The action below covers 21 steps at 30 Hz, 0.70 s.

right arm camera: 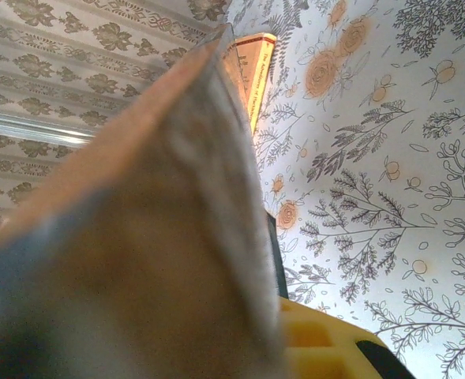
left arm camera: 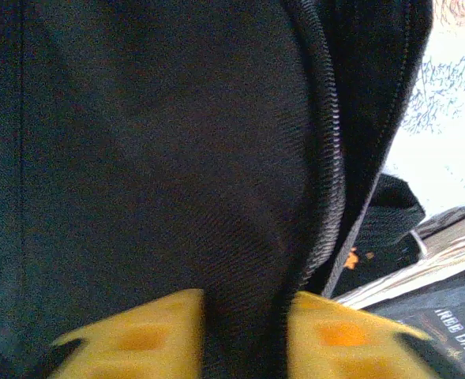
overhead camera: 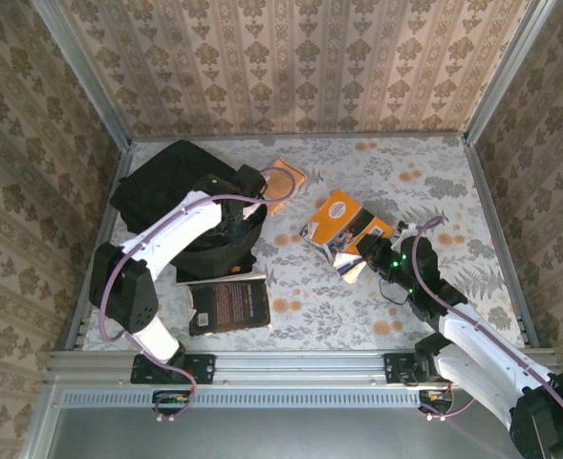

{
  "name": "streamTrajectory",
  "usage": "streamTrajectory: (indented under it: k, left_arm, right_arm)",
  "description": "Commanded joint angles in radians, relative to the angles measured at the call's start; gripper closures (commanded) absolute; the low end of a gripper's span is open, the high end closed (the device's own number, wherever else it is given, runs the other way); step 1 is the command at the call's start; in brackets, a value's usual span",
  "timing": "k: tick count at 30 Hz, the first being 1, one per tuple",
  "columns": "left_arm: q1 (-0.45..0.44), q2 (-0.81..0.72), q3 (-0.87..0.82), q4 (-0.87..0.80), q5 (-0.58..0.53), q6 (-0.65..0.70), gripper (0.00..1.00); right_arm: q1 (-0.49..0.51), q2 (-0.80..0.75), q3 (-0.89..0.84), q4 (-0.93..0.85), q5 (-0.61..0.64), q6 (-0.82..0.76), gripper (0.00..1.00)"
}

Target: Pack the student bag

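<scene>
The student bag (overhead camera: 162, 186), a large black soft fabric backpack, lies slumped on the left half of the table (overhead camera: 434, 182), which has a pale floral cloth. Its bulk sits toward the far-left corner, near the wall w/ tan damask wallpaper (overhead camera: 291, 67).

The left arm reaches over the bag from the near edge. In the left wrist view the left gripper (left arm camera: 244, 328) is closed on the bag: a fold of black fabric runs between the two yellow fingers (left arm camera: 145, 335), which press it from both sides. A zip line (left arm camera: 327, 158) runs up just right of the pinch.

Just near-side of the bag, a dark-covered book (overhead camera: 228, 304) w/ pale lettering lies flat, cover up, close to the table's near edge. Its corner also shows at bottom right in the left wrist view.

Further right and farther back, a small orange paperback (overhead camera: 284, 182) lies flat just beside the bag's right side. Can't tell if they touch.

Right of centre is a larger orange-and-white book (overhead camera: 343, 220), well apart from the bag and tilted on a diagonal. The right gripper (overhead camera: 357, 263) is clamped shut on its near end. In the right wrist view this book sits right against the lens, blurred, edge-on beside one yellow finger (right arm camera: 319, 339). Can't tell if it's off the cloth.

The right arm runs back to its base at the near-right.
</scene>
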Motion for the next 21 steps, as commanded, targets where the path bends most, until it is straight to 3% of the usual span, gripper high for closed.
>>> streamTrajectory:
  k: [1, 4, 14, 21]
  left_arm:
    - [0.017, -0.018, 0.020, -0.010, -0.023, 0.002, 0.86]
    - [0.021, -0.055, 0.033, -0.007, -0.029, 0.000, 0.99]
    - [0.041, -0.244, 0.065, 0.057, -0.063, -0.032, 1.00]
    - [0.079, -0.356, 0.036, 0.095, -0.070, -0.049, 1.00]
  right_arm:
    - [-0.005, -0.004, 0.029, 0.118, -0.042, 0.001, 1.00]
    - [-0.002, 0.019, 0.051, 0.151, -0.084, -0.013, 1.00]
    - [0.149, 0.196, 0.220, 0.239, -0.183, -0.074, 1.00]
    - [0.223, 0.372, 0.296, 0.375, -0.186, 0.093, 1.00]
